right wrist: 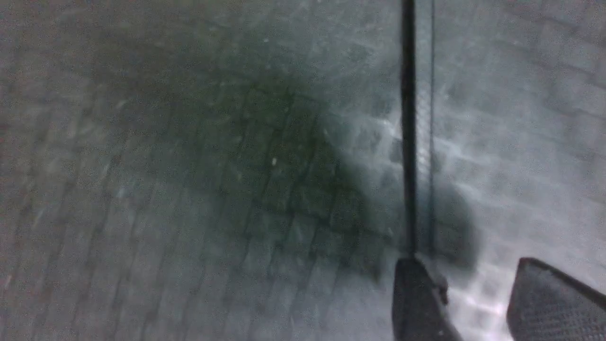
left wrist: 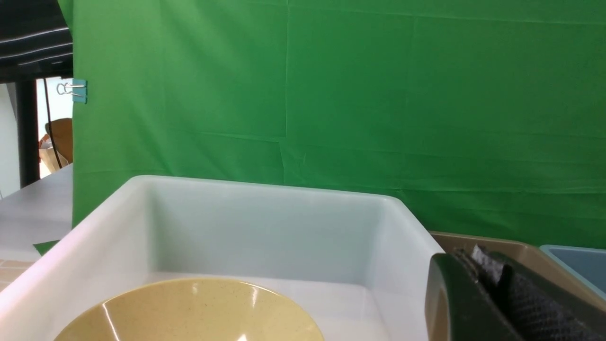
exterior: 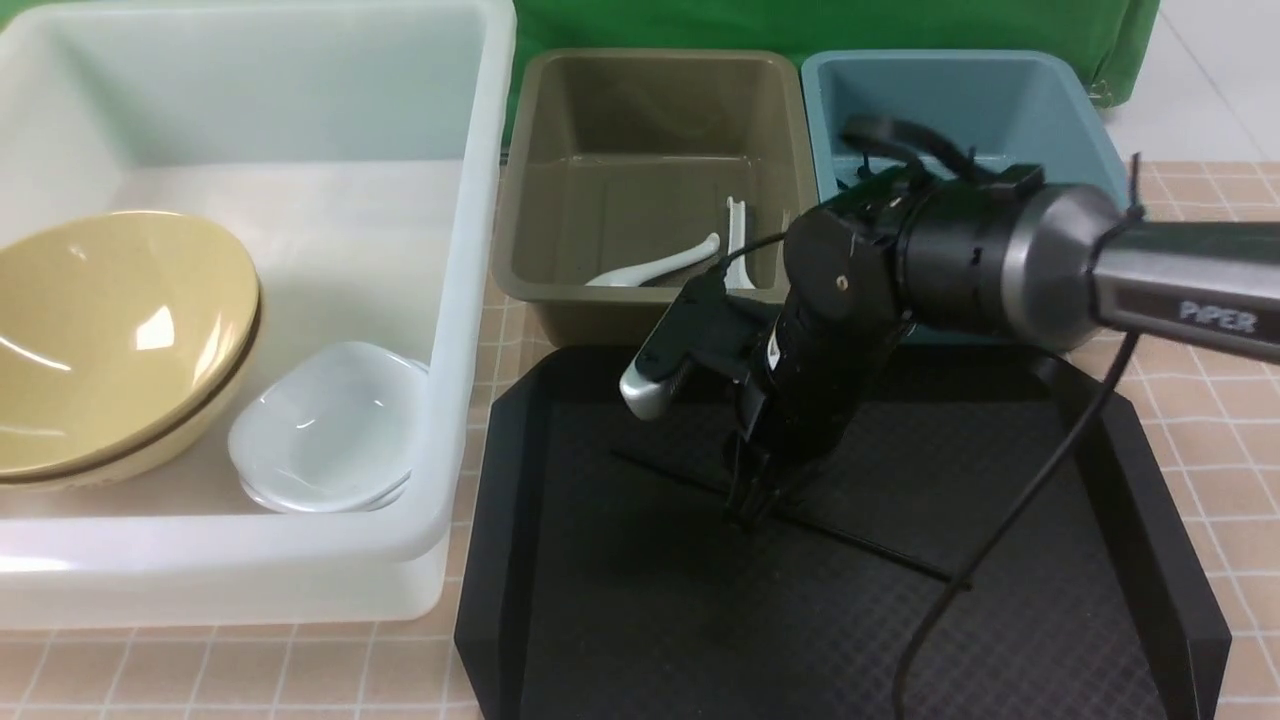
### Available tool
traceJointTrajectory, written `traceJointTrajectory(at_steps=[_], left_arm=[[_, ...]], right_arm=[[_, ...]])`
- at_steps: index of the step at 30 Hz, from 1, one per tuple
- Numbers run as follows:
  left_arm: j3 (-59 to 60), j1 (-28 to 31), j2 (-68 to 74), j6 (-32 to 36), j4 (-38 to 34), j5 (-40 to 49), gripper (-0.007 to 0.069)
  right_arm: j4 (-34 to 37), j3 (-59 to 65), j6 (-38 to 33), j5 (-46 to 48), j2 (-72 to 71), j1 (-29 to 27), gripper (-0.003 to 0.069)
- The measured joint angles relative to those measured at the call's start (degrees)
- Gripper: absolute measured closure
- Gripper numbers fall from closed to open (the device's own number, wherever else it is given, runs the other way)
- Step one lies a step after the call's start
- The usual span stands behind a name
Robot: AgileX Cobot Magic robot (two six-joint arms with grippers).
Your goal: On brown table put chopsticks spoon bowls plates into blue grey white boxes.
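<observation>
Bowls (exterior: pixel 120 330) and plates (exterior: pixel 325 430) sit in the white tub (exterior: pixel 400 540); the left gripper (left wrist: pixel 473 267) has its jaws together, holding nothing. White spoons (exterior: pixel 660 264) lie in the grey box (exterior: pixel 655 294). On the black tray (exterior: pixel 505 560), one chopstick (exterior: pixel 880 550) lies slantwise under the right gripper (right wrist: pixel 466 267), whose jaws stand apart. Picking it up seems the step in hand: centre, close low, lift, probably towards the blue box (exterior: pixel 945 62).
</observation>
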Motion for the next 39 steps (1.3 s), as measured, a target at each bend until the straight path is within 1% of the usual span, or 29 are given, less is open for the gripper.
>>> traceJointTrajectory(at_steps=[4, 5, 6, 8, 9, 10, 12, 15, 20, 21, 22, 25, 26, 27, 30, 32, 33, 34, 36, 37, 39], left_arm=[[0.0, 0.0, 0.0, 0.0, 0.0, 0.0, 0.0635], [0.0, 0.0, 0.0, 0.0, 0.0, -0.02, 0.0635], [0.0, 0.0, 0.0, 0.0, 0.0, -0.02, 0.0635], [0.0, 0.0, 0.0, 0.0, 0.0, -0.02, 0.0635], [0.0, 0.0, 0.0, 0.0, 0.0, -0.02, 0.0635], [0.0, 0.0, 0.0, 0.0, 0.05, -0.02, 0.0635], [0.0, 0.0, 0.0, 0.0, 0.05, -0.02, 0.0635], [0.0, 0.0, 0.0, 0.0, 0.1, 0.03, 0.0635], [0.0, 0.0, 0.0, 0.0, 0.15, 0.22, 0.0635], [0.0, 0.0, 0.0, 0.05, 0.15, 0.22, 0.0635], [0.0, 0.0, 0.0, 0.05, 0.15, 0.22, 0.0635], [0.0, 0.0, 0.0, 0.05, 0.15, 0.27, 0.0635], [0.0, 0.0, 0.0, 0.05, 0.15, 0.33, 0.0635], [0.0, 0.0, 0.0, 0.05, 0.15, 0.43, 0.0635], [0.0, 0.0, 0.0, 0.17, 0.15, 0.43, 0.0635], [0.0, 0.0, 0.0, 0.17, 0.15, 0.43, 0.0635], [0.0, 0.0, 0.0, 0.17, 0.15, 0.43, 0.0635], [0.0, 0.0, 0.0, 0.17, 0.15, 0.43, 0.0635], [0.0, 0.0, 0.0, 0.17, 0.15, 0.43, 0.0635], [0.0, 0.0, 0.0, 0.21, 0.15, 0.43, 0.0635], [0.0, 0.0, 0.0, 0.21, 0.15, 0.43, 0.0635]], right_arm=[[1.75, -0.34, 0.88, -0.99, 1.31, 0.0, 0.0382], [2.43, -0.45, 1.04, -1.05, 1.44, 0.0, 0.0411], [2.5, -0.45, 1.04, -1.05, 1.51, 0.0, 0.0421], [3.1, -0.49, 1.09, -0.73, 1.56, 0.0, 0.0504], [3.1, -0.54, 1.09, -0.75, 1.56, 0.0, 0.051], [3.25, -0.52, 1.09, -0.8, 1.42, 0.0, 0.0554], [3.43, -0.52, 1.09, -0.53, 0.91, 0.0, 0.0592], [3.57, -0.23, 1.1, 0.52, -1.45, 0.0, 0.0594], [3.63, -0.16, 1.05, 0.06, -10.64, 0.0, 0.0594], [2.09, -0.16, 0.99, -1.46, -14.91, 0.0, 0.0594], [1.81, -0.16, 0.94, -1.69, -15.37, 0.0, 0.0594], [-5.08, -0.16, 1.05, -8.82, -21.59, -0.23, 0.0594], [-7.43, -0.16, 1.05, -13.33, -23.05, -0.8, 0.0594], [-9.12, -0.16, 1.05, -15.88, -23.55, -1.29, 0.0594], [-12.64, -0.23, 1.47, -30.76, -23.67, -5.36, 0.0594], [-13.14, -0.23, 3.01, -35.61, -22.61, -7.81, 0.0594], [-13.67, -0.29, 6.82, -41.44, -20.75, -10.65, 0.0591], [-13.82, -0.29, 8.73, -43.16, -19.32, -12.34, 0.0588], [-13.89, -0.29, 12.19, -44.73, -17.5, -14.15, 0.058], [-13.94, -0.22, 16.34, -44.75, -14.83, -16.36, 0.0559], [-13.94, 0.01, 19.44, -42.63, -12.89, -17.89, 0.0523]])
